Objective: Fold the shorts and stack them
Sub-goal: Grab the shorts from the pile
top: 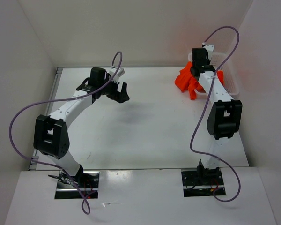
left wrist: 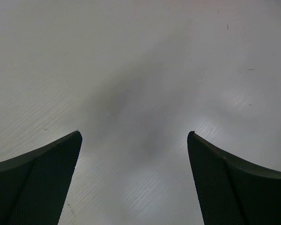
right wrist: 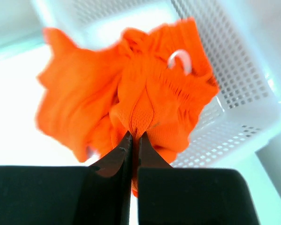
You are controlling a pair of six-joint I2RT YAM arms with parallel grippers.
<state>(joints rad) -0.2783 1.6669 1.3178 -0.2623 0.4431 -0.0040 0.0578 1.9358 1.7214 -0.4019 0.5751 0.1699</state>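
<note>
The orange-red shorts (top: 186, 82) hang in a bunch at the back right of the table, by the white basket (top: 227, 77). In the right wrist view the shorts (right wrist: 126, 89) are crumpled, with a white drawstring loop showing, and partly hang over the basket (right wrist: 234, 108). My right gripper (right wrist: 135, 136) is shut on a fold of the shorts and holds them lifted. My left gripper (top: 121, 92) is open and empty above the bare table at the back left; in its wrist view the left gripper (left wrist: 135, 136) has its fingers wide apart over the white surface.
The white mesh basket stands against the right wall at the back. White walls close in the table on the left, back and right. The two arm bases sit at the near edge.
</note>
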